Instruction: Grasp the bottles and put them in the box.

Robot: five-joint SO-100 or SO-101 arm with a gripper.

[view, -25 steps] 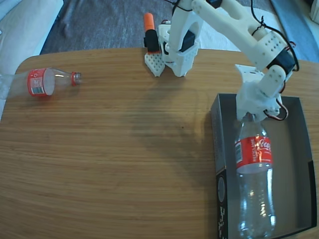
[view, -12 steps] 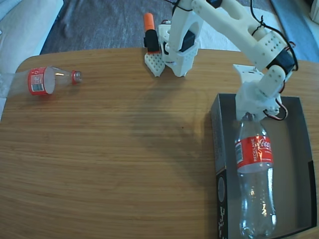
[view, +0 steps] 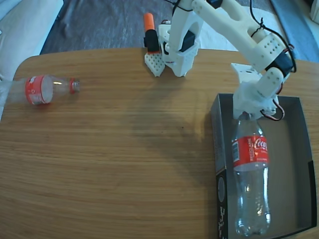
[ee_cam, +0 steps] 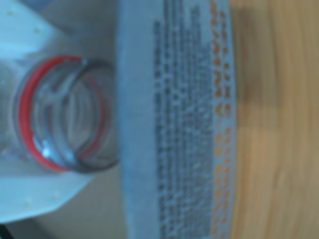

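Fixed view: the wooden worktop carries the white arm at its far edge and the dark grey box at the right. One bottle lies lengthwise inside the box, neck toward the arm — the end effector is opening at that neck. The other bottle lies on its side at the far left edge, well apart. The wrist view shows the bottle's open mouth with its red ring, blurred.

Just a wooden table with rounded corners filling most of the fixed view. Dark grey rug behind it at 12 o'clock, something pale, maybe a cushion, at 10 o'clock.
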